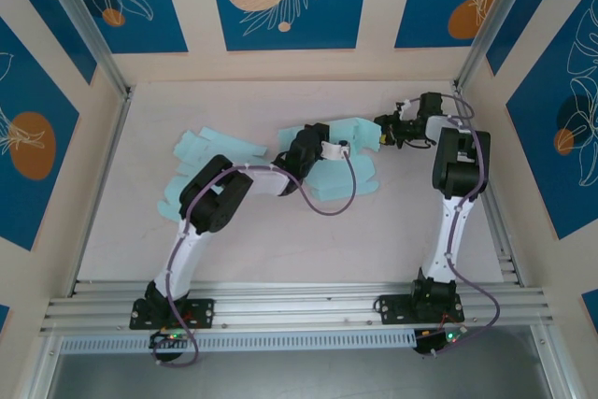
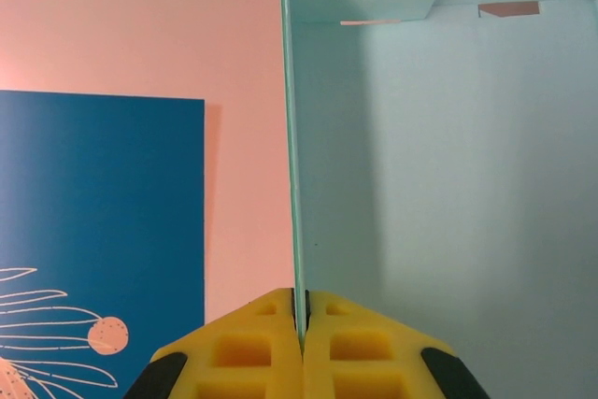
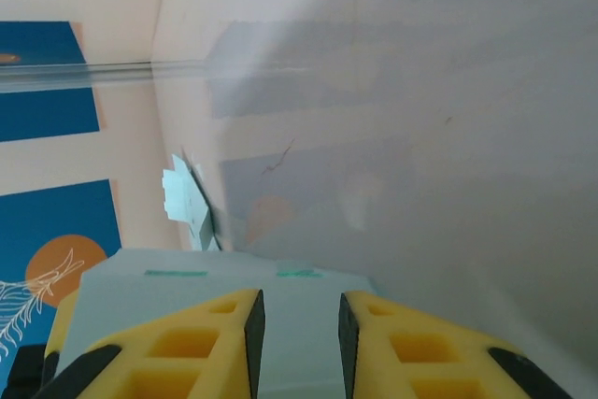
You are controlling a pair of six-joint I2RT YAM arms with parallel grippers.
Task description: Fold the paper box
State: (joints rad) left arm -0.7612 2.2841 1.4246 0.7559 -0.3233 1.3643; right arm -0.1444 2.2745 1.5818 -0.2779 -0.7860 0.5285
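The pale teal paper box (image 1: 348,175) lies partly unfolded in the middle of the table. My left gripper (image 1: 305,149) is at its left side, shut on a raised panel. In the left wrist view the yellow fingers (image 2: 301,313) pinch the thin edge of that upright panel, and the box's inner face (image 2: 448,184) spreads out to the right. My right gripper (image 1: 384,133) sits at the box's far right corner. Its jaws (image 3: 301,313) stand apart over a flat box flap (image 3: 187,282), with nothing pinched between them.
A loose heap of more teal box blanks (image 1: 201,161) lies at the left of the table, also seen far off as the blanks (image 3: 187,203) against the wall. Patterned walls and metal posts close the table in on three sides.
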